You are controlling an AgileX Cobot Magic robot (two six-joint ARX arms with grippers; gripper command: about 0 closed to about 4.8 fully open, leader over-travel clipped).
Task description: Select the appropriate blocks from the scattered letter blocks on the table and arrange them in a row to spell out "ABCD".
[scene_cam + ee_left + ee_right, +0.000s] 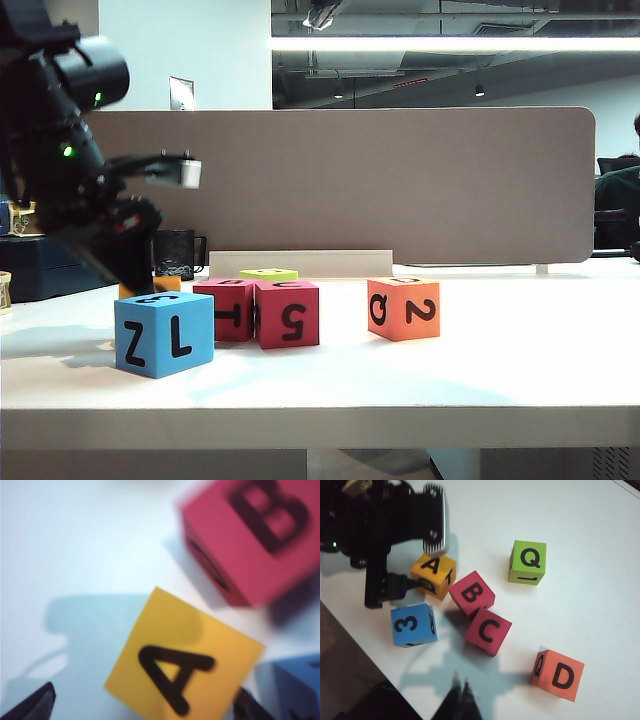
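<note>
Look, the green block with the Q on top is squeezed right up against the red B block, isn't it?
No. The green block stands apart from the red B block, with bare table between them, as the right wrist view shows. Its top does show a Q.

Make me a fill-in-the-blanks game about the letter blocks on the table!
1. The top of the yellow-orange foam cube shows the letter ____.
2. The blue foam cube shows the digit ____ on top.
3. The lime-green foam cube shows the letter ____ on top.
4. The left end effector stands open around the cube marked ____.

Missing words: A; 3; Q; A
</note>
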